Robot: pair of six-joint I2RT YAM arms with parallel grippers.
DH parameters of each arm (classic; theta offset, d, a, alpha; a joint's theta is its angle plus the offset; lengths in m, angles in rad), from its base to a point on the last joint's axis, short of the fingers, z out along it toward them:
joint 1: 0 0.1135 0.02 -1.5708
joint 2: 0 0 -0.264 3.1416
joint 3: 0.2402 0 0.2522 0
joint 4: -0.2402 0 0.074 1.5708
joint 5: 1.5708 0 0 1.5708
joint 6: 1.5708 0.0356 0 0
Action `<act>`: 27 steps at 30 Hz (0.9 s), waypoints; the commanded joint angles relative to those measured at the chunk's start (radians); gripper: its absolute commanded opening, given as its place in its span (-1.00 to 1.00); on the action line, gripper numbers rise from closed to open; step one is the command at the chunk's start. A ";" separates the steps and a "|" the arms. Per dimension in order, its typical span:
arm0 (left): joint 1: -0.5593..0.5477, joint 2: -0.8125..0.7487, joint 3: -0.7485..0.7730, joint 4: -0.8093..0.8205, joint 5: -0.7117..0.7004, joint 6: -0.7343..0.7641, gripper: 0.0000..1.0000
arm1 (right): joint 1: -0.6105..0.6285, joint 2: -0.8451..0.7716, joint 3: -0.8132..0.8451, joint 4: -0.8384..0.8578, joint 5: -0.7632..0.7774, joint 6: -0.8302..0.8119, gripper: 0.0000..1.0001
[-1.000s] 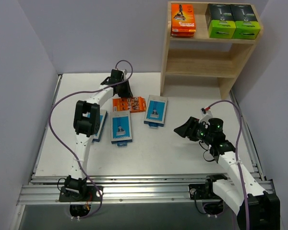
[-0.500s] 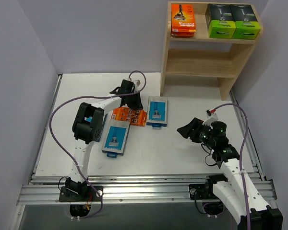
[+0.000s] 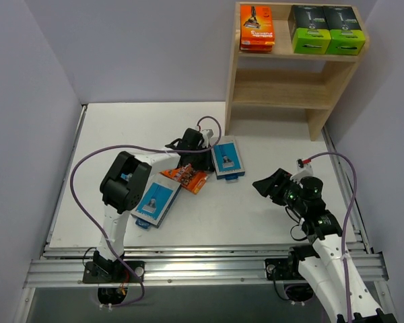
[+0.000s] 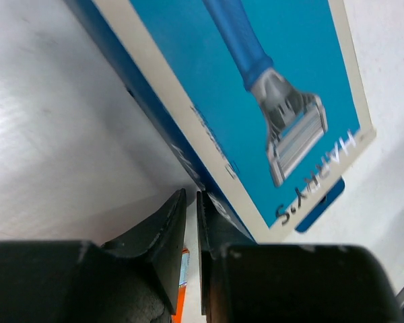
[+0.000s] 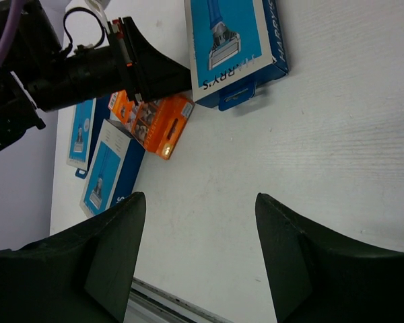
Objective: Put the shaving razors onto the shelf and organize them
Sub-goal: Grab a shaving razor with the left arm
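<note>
Unpainted wood forms the two-tier shelf (image 3: 283, 89) at one o'clock on the white table (image 3: 121, 128). Its top tier carries a shelved orange pack (image 3: 257, 27) at the left, with a black box (image 3: 308, 29) and a second black box (image 3: 343, 29) at the right, side by side, lime-green ends forward.

Near the table's middle lies a Harry's light-blue card (image 3: 227, 159), face up. A loose orange pack (image 3: 184, 176) sits just beside it at eight o'clock, and a second light-blue card (image 3: 153, 202) lies farther out along the same line. The right wrist view shows a third light-blue card (image 5: 81, 134) beyond that one.

The left gripper (image 3: 203, 149) is low at the Harry's card's nine o'clock edge. Its jaws are narrow, only a slit apart, with nothing between them, and one finger (image 4: 219, 229) is against the card's dark-blue side.

The right gripper (image 3: 268, 184) hovers at four o'clock from that card, well apart, jaws wide and empty.
</note>
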 commanded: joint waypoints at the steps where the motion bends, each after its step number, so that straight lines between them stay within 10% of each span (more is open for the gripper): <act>1: -0.037 -0.016 -0.082 -0.066 -0.012 -0.005 -0.56 | 0.009 -0.035 0.021 -0.016 0.027 0.028 0.23; 16: -0.137 -0.180 -0.145 -0.075 -0.068 0.048 -0.62 | 0.012 -0.107 0.027 -0.075 0.046 0.046 0.27; 27: -0.004 -0.517 -0.182 -0.199 -0.240 0.156 0.13 | 0.023 -0.109 0.016 -0.072 0.033 -0.001 0.18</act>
